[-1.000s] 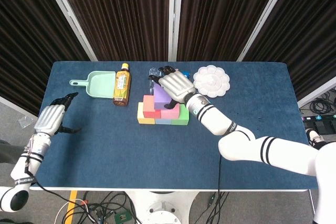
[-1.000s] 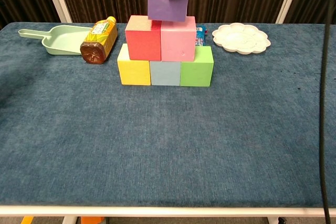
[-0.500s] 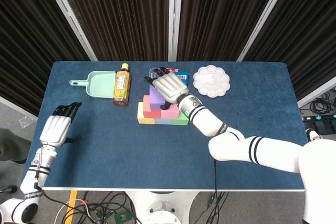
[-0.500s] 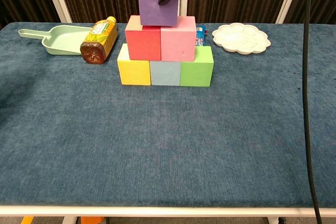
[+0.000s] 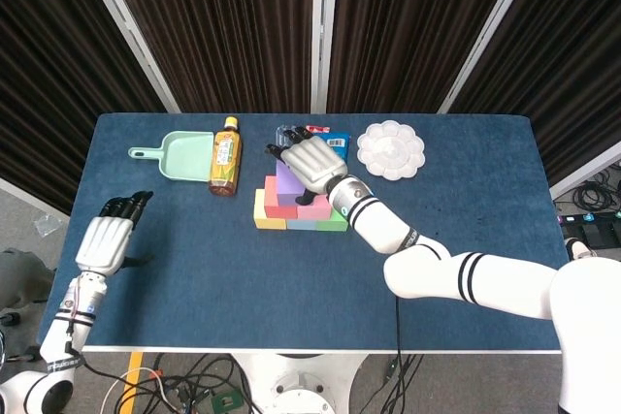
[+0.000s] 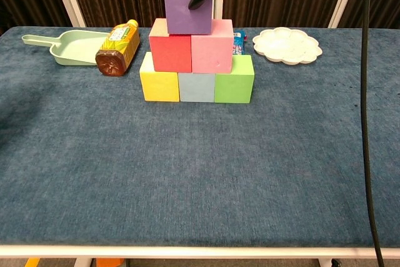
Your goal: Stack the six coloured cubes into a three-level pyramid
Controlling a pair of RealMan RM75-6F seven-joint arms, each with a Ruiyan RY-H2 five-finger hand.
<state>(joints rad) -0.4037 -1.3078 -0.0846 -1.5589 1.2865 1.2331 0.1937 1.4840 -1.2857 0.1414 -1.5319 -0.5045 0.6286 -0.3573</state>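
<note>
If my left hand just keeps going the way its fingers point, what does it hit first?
Probably nothing near: the left hand points up along bare cloth at the table's left edge. The green dustpan sits further right, likely off that line, though depth is unclear.

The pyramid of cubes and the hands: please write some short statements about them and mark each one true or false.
1. The purple cube sits on the red cube and the pink cube. True.
2. The right hand is at the purple cube. True.
3. The bottom row is yellow, red, green. False: yellow, light blue, green.
4. The left hand holds a cube. False: it holds nothing.
5. The bottle stands upright. False: it lies on its side.
</note>
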